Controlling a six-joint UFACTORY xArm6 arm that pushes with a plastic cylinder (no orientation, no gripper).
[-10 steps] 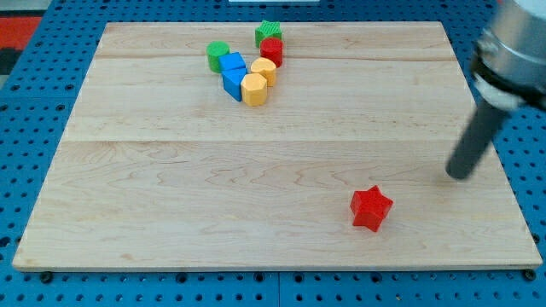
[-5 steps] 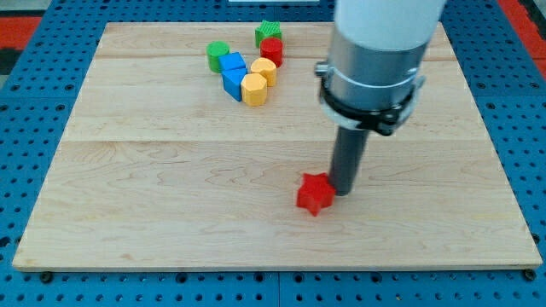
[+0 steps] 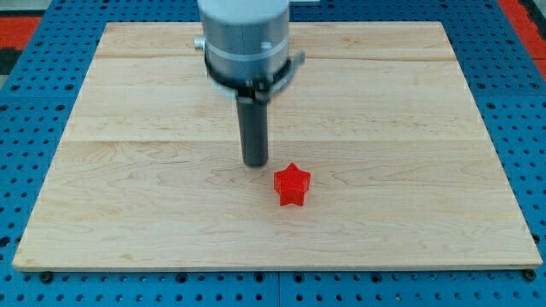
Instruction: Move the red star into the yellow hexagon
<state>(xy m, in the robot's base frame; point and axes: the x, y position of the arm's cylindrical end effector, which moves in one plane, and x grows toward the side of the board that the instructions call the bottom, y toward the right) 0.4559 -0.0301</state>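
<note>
Red star (image 3: 292, 185): you'll find it on the wooden board (image 3: 409, 128), toward the view's bottom.
My tip (image 3: 255, 164): just up-left of the red star, apart; a bare rod, nothing gripped.
Hidden: you can't see the yellow hexagon; the arm body (image 3: 245, 38) covers the area above the star.

**A robotics lab bench**

This looks like a robot test setup in a lab. A pale wooden counter (image 3: 128, 170), made of glued planks, lies on a blue metal base plate (image 3: 26, 128) drilled with a regular grid of mounting holes, which shows on all sides of the counter. Above the counter hangs a grey machine arm (image 3: 246, 34) ending in a dark rod.
</note>
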